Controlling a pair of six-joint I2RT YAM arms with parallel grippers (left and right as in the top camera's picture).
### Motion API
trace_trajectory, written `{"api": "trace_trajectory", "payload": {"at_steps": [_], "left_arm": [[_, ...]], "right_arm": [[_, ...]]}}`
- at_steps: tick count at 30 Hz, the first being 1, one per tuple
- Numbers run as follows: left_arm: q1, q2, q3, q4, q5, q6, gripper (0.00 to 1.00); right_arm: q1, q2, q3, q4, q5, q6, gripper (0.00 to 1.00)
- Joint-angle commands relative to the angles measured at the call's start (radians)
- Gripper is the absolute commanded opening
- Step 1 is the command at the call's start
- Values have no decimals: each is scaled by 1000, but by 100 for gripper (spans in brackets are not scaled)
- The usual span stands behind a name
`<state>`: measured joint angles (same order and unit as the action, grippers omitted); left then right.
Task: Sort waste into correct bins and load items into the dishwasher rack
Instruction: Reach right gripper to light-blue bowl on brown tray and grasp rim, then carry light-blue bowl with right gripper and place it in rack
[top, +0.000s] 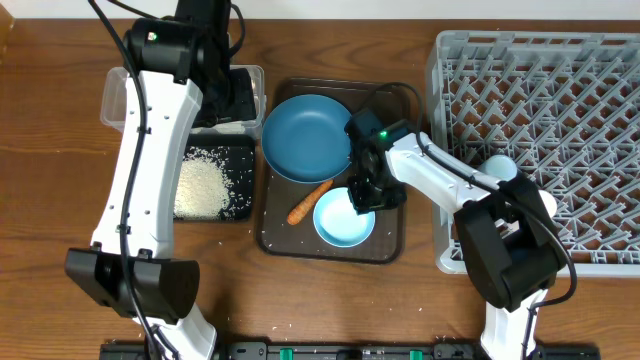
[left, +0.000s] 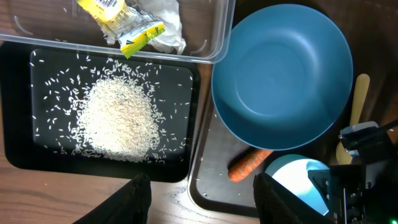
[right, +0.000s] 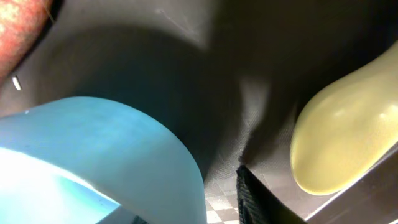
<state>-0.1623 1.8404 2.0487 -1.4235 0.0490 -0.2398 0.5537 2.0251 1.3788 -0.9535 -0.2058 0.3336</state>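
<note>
The grey plastic rack (top: 540, 130), a lattice of upright pegs, fills the right of the wooden desk (top: 50, 220), its right edge cut off. Beside it, a dark brown serving tray (top: 285, 238) carries the round matte dark blue plate (top: 305, 135), a glossy pale-blue bowl (top: 340, 228), a stubby orange carrot (top: 310, 202) between them, and a yellow spoon (left: 354, 115) partly hidden by the right arm. The black tray (left: 15, 112) holds heaped rice (left: 118, 118). The clear tub (left: 50, 28) holds crumpled paper with yellow wrapper (left: 134, 25). The left tool (left: 205, 199) hangs open and empty. The right tool (top: 362, 197) sits at the bowl's rim; whether it grips is unclear.
</note>
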Motion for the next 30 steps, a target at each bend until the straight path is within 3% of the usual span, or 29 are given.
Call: {"api": "trace_trajectory", "payload": {"at_steps": [1,15,19,30], "left_arm": [[-2,2,0,0,-5,-6,57],[-2,2,0,23,-5,-6,62],[-2,2,0,23,-5,-6,62],[-2,2,0,23,-5,-6,62]], "right_arm": [[-11,-12,-1,-9,-1,11,23],[-35,-82,2,4,27,10,17],[-34,-82,2,0,27,10,1],[-81,-167,16,-42,53,0,1]]}}
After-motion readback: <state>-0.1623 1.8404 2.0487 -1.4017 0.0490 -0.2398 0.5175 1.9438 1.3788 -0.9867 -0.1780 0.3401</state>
